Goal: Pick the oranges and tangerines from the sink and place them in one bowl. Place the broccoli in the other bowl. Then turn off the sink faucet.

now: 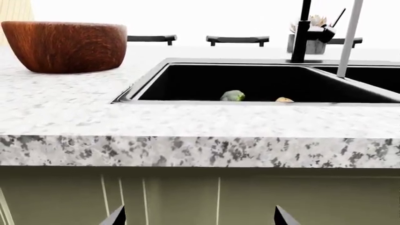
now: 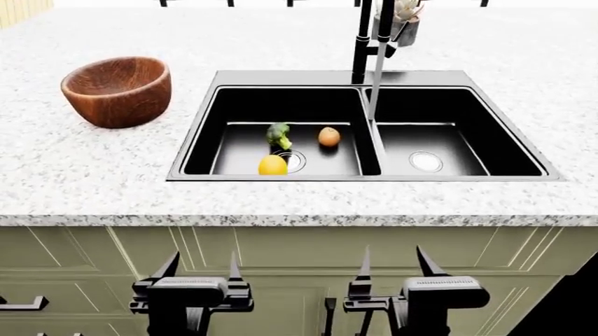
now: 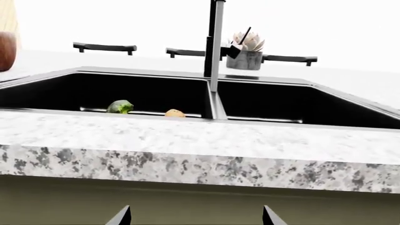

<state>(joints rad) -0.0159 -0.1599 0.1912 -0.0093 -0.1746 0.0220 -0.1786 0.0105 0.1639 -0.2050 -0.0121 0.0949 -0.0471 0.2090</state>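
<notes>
The oranges and tangerines are seen in the left basin of the black sink (image 2: 533,159): the yellow fruit (image 2: 273,165) lies at the basin's 6 o'clock edge, touching or just beside the round drain (image 2: 293,161), and the deeper orange fruit (image 2: 329,136) sits at about 2 o'clock from it, near the centre divider. The broccoli (image 2: 279,134) is found at 12 o'clock from the yellow fruit, apart from the orange one. In both wrist views only the tops of the broccoli (image 1: 233,95) and the orange fruit (image 1: 284,99) are shown above the sink rim.

The brown wooden bowl (image 2: 119,91) stands upright on the speckled counter (image 2: 84,175), at 9 o'clock from the sink and well apart from it. The black faucet (image 2: 363,42) rises behind the divider at 12 o'clock, with a pale stream falling from its spout. A small potted plant (image 2: 402,19) is placed just beside it.

The left gripper (image 2: 199,269) and the right gripper (image 2: 393,266) are held low in front of the cabinet doors (image 2: 84,252), below the counter edge; both are spread apart and grasp nothing.
</notes>
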